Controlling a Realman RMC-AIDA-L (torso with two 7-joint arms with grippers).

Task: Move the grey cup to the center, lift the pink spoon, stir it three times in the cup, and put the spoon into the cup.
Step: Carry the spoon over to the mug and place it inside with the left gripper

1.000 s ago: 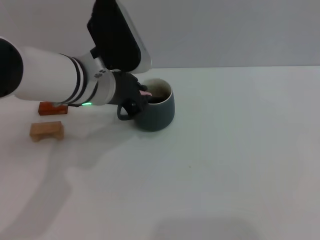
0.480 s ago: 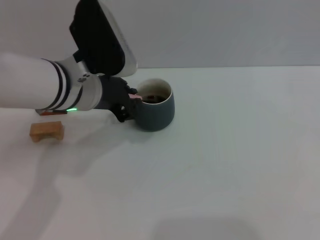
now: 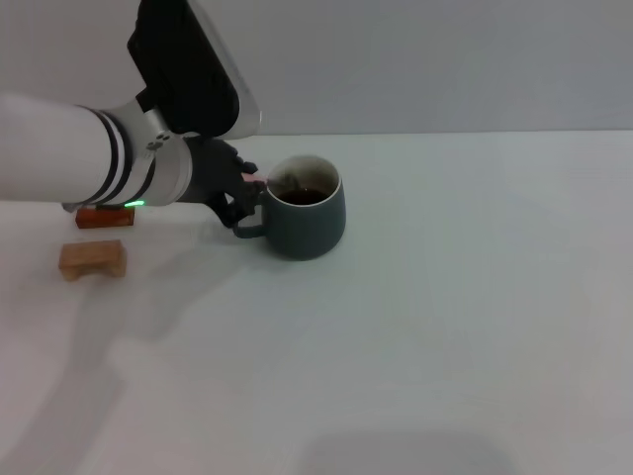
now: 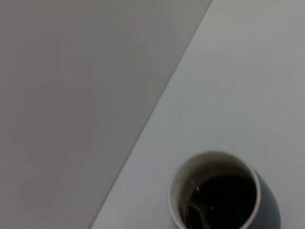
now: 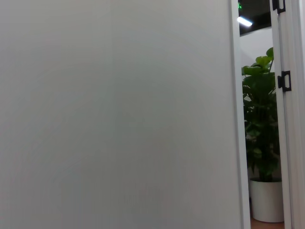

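Head view: left pincer [image 3: 247, 194] beside the grey cup [image 3: 305, 220], its grip unclear, pink spoon [image 4: 196, 213] bowl in the liquid; retreat should clear the handle without nudging.

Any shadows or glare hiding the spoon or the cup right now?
Head view: soft shadows spread on the table under the left arm, none covering the grey cup; the left claw hides most of the pink spoon. Left wrist view: even light, small glints on the liquid.
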